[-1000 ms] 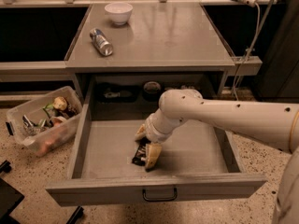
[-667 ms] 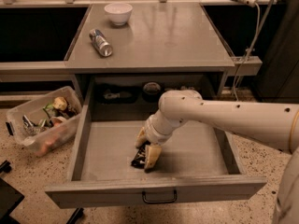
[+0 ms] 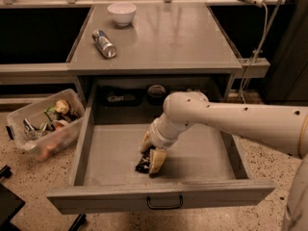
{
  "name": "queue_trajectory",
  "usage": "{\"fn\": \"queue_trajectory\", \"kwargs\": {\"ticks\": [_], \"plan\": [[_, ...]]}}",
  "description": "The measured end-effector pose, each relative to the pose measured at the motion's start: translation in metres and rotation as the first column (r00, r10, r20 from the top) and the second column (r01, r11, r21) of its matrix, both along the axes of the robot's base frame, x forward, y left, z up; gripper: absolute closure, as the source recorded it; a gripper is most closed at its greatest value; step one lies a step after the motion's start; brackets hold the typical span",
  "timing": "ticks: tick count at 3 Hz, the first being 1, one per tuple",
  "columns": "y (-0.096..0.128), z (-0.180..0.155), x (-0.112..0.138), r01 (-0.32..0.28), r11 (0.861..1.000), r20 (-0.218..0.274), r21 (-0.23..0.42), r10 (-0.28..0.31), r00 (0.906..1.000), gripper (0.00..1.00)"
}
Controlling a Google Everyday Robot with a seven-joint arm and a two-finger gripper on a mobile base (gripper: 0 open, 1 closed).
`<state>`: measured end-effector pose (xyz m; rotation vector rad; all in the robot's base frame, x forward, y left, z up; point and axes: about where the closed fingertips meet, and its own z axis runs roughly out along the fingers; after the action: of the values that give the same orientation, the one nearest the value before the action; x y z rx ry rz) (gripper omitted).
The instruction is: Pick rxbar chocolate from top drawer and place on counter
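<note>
Down in the top drawer (image 3: 207, 154), the hand (image 3: 149, 159) sits right on the rxbar chocolate (image 3: 142, 165), near the front wall. Clamped or not, I cannot tell. Glossy wrapper lying flat: it could slip out on the lift, or catch the bench (image 3: 163, 42) edge overhead. Up top, a can (image 3: 104, 43) and a white bowl (image 3: 121, 12) crowd the left. A clear bin (image 3: 43, 124) sits beside the drawer.

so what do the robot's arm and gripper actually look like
The arm is a thick, smooth, cream-white tube with a rounded joint and a few small dark dots along its top. No loose cables show on it. It narrows at the wrist to the gripper, which is a yellower tan and sits low in the open drawer, at the dark snack bar.
</note>
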<state>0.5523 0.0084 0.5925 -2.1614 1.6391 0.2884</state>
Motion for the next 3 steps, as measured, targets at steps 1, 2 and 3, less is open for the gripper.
{"fn": "queue_trajectory", "kwargs": {"ticks": [1, 2, 3], "plan": [[0.0, 0.009, 0.0, 0.0, 1.0, 0.0, 0.0, 0.0, 1.0, 1.0], [0.0, 0.013, -0.001, 0.0, 1.0, 0.0, 0.0, 0.0, 1.0, 1.0], [-0.005, 0.047, 0.002, -0.023, 0.998, 0.019, 0.065, 0.021, 0.9996, 1.0]]}}
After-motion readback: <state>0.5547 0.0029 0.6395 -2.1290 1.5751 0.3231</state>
